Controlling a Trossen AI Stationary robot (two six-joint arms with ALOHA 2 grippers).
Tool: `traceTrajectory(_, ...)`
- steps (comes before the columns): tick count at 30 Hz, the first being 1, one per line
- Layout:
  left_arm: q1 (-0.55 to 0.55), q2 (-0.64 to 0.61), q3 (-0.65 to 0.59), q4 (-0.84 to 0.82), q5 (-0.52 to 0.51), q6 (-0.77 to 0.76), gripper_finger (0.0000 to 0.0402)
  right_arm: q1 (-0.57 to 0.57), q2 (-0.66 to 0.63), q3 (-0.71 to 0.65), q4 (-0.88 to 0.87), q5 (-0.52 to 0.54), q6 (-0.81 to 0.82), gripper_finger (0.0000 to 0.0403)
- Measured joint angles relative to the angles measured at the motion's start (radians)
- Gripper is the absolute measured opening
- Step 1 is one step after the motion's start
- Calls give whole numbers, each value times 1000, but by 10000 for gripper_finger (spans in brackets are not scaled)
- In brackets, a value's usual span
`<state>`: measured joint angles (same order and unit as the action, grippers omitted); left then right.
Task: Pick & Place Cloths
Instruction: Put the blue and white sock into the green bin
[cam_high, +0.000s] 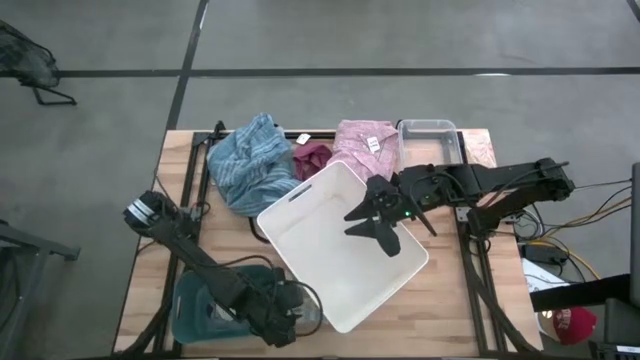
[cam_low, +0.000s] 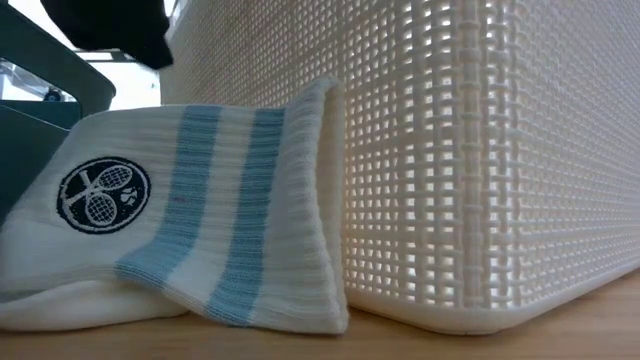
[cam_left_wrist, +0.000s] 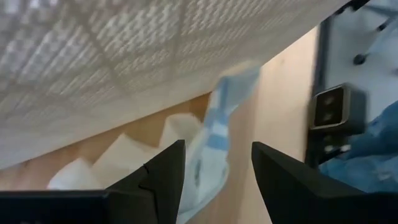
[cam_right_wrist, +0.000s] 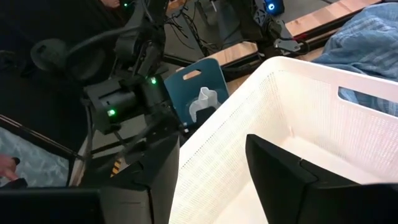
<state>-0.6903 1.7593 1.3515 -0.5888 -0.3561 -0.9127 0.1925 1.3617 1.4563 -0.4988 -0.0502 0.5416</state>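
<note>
A white mesh basket (cam_high: 340, 245) stands mid-table. At the far edge lie the blue striped cloth (cam_high: 255, 160), the maroon one (cam_high: 312, 157) and the pink one with a white tag (cam_high: 365, 148). A cream-white sock with light-blue stripes (cam_low: 190, 230) lies on the table, leaning against the basket's near wall (cam_low: 480, 170). My left gripper (cam_left_wrist: 217, 180) is open low at that wall, its fingers still above the sock (cam_left_wrist: 214, 137). My right gripper (cam_high: 385, 215) is open and empty above the basket's right part (cam_right_wrist: 298, 124). No grey or black cloths are in view.
A teal bin (cam_high: 215, 300) stands at the near left beside my left arm. A clear plastic box (cam_high: 432, 135) sits at the far right, with a pink patterned cloth (cam_high: 485, 148) beside it. Black frame rails (cam_high: 195, 170) run along the table's left and right sides.
</note>
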Motion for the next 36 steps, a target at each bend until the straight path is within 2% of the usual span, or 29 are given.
traceTrajectory(7,2,0,-32,-16,5,-1,190,0,0,0,-4,0,-3,189)
traceTrajectory(13,5,4,-44,-26,7,9,190,0,0,-5,-27,0,-8,173)
traceTrajectory(21,9,8,-37,20,165,85,190,0,0,-6,-26,1,-22,152)
traceTrajectory(32,47,8,-42,6,137,128,190,0,1,-6,-25,1,-26,123)
traceTrajectory(36,61,14,-44,13,177,139,190,0,1,-6,-25,1,-26,112)
